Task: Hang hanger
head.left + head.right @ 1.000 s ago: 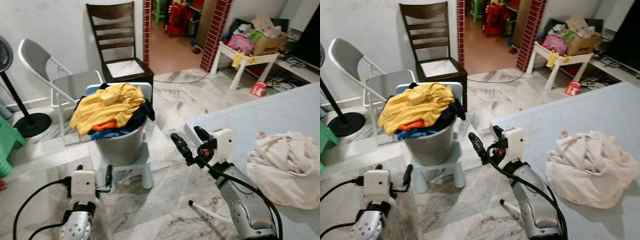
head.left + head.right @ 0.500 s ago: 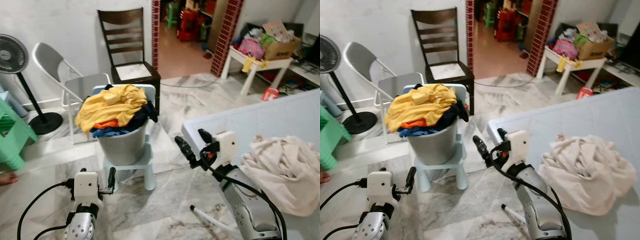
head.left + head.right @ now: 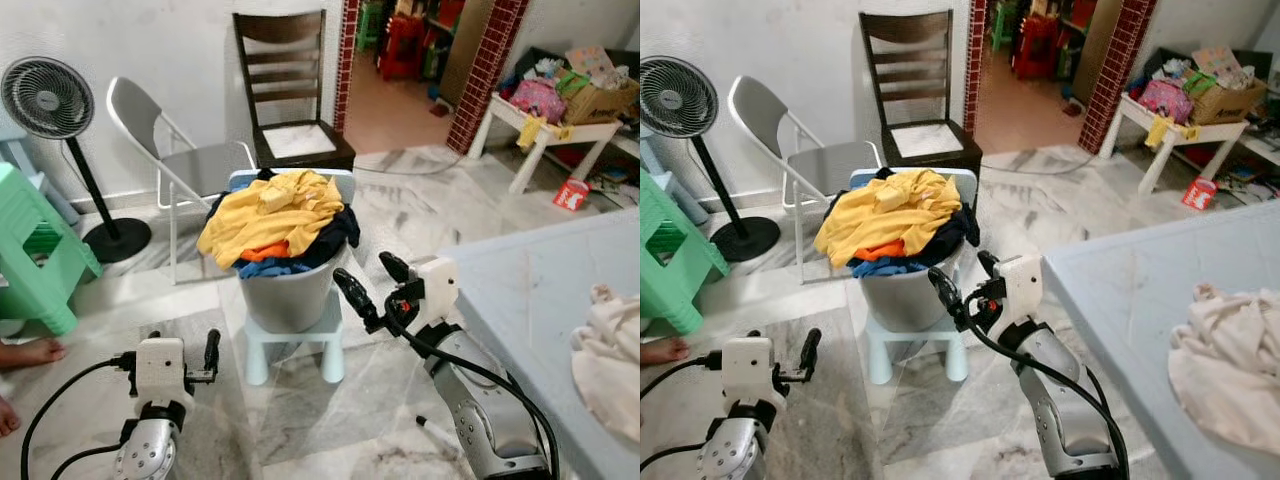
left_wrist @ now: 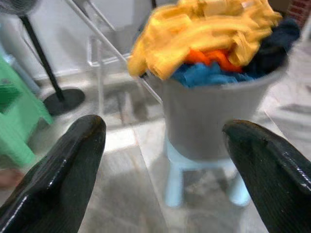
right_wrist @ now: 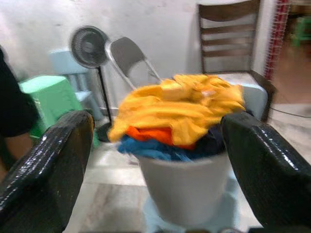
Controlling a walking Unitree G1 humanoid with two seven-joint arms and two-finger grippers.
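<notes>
A grey bucket (image 3: pixel 290 295) heaped with clothes (image 3: pixel 270 215) sits on a small stool (image 3: pixel 293 345). The right gripper (image 3: pixel 367 285) hovers just beside it, jaws wide and empty. The left gripper (image 4: pixel 165 165) hangs low, jaws spread too. I cannot spot the hanger. Look for it slowly before reaching.

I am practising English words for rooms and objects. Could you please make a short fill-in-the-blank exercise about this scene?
1. The grey bucket full of clothes stands on a small pale blue ____.
2. The topmost garment in the bucket is ____.
3. Both end effectors, left and right, are ____ and hold nothing.
4. Beside the standing fan is a ____ plastic stool.

Missing words: stool; yellow; open; green
</notes>
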